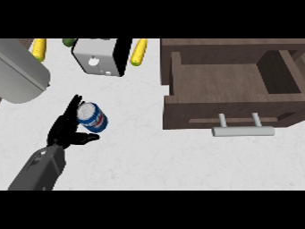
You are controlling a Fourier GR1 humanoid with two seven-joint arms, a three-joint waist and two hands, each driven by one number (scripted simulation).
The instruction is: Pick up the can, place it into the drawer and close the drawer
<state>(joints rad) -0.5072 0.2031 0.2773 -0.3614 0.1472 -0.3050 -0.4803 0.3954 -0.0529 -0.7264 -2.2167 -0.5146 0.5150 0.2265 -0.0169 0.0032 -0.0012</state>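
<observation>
With the black left hand (67, 127) open, fingers straight beside the blue cylindrical metal can (92, 117) on the white counter (181, 156), close fingers and thumb round its body before lifting toward the open dark-wood drawer (234, 109).

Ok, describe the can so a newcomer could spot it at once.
Start at the open brown drawer on the right and cross the white counter leftwards. The can is beside the black left hand. It is the only blue thing, a small cylinder.
</observation>
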